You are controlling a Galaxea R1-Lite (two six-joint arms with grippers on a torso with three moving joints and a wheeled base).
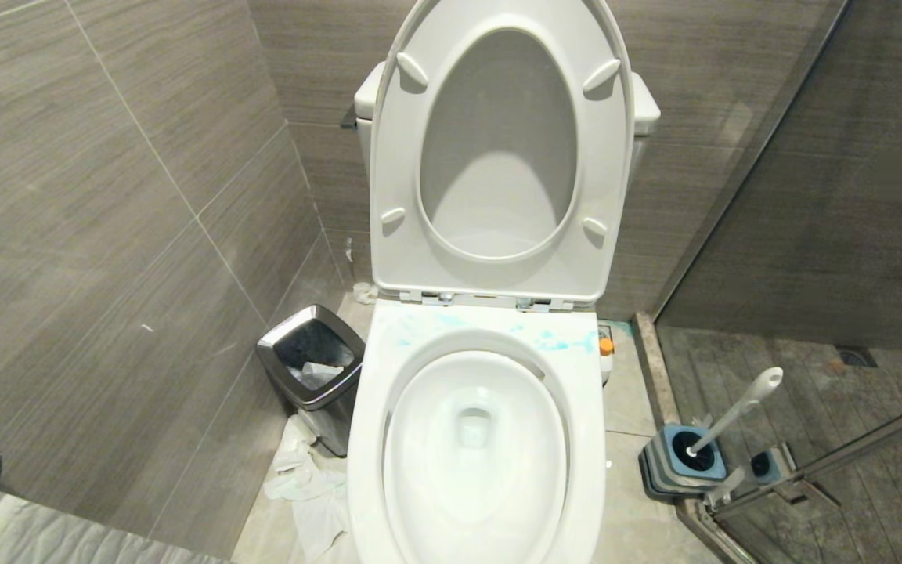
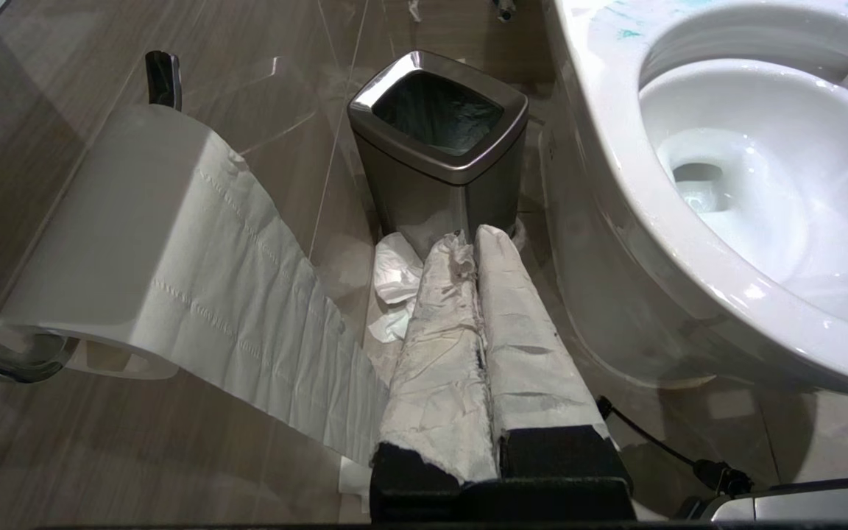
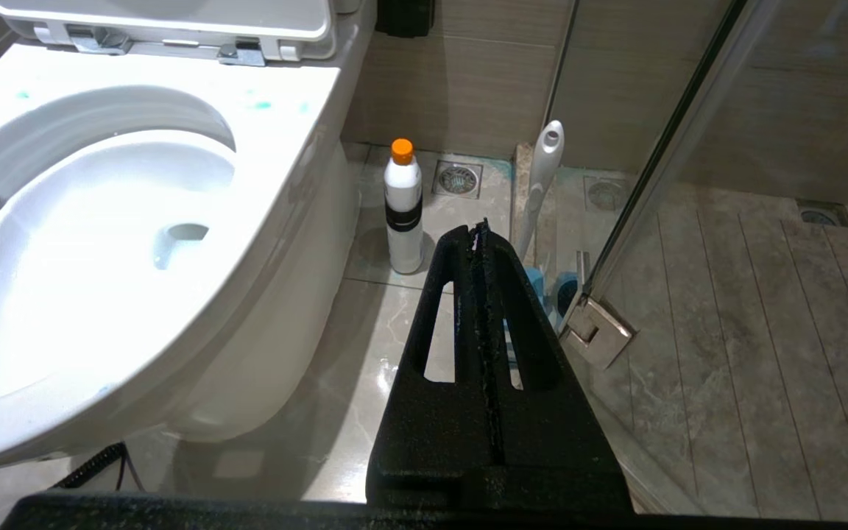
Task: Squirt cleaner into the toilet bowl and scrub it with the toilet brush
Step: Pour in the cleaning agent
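Note:
The toilet bowl (image 1: 366, 439) stands open with its seat and lid (image 1: 498, 149) raised. Turquoise cleaner smears (image 1: 553, 338) mark the back of the rim; they also show as cleaner smears (image 3: 262, 105) in the right wrist view. A white bottle with an orange cap (image 3: 403, 206) stands on the floor beside the bowl. The toilet brush (image 1: 737, 407) leans in its blue-and-grey holder (image 1: 674, 470), bristle head hidden inside. My left gripper (image 2: 472, 239), wrapped in white paper, is shut and empty near the bin. My right gripper (image 3: 479, 228) is shut and empty, between bottle and brush handle (image 3: 542, 177). Neither arm shows in the head view.
A small steel bin (image 1: 267, 348) stands left of the bowl, with crumpled paper (image 1: 302, 478) on the floor by it. A toilet paper roll (image 2: 137, 221) hangs on the left wall. A glass shower door with its hinge (image 3: 597, 331) bounds the right side. Grey tiled walls close in.

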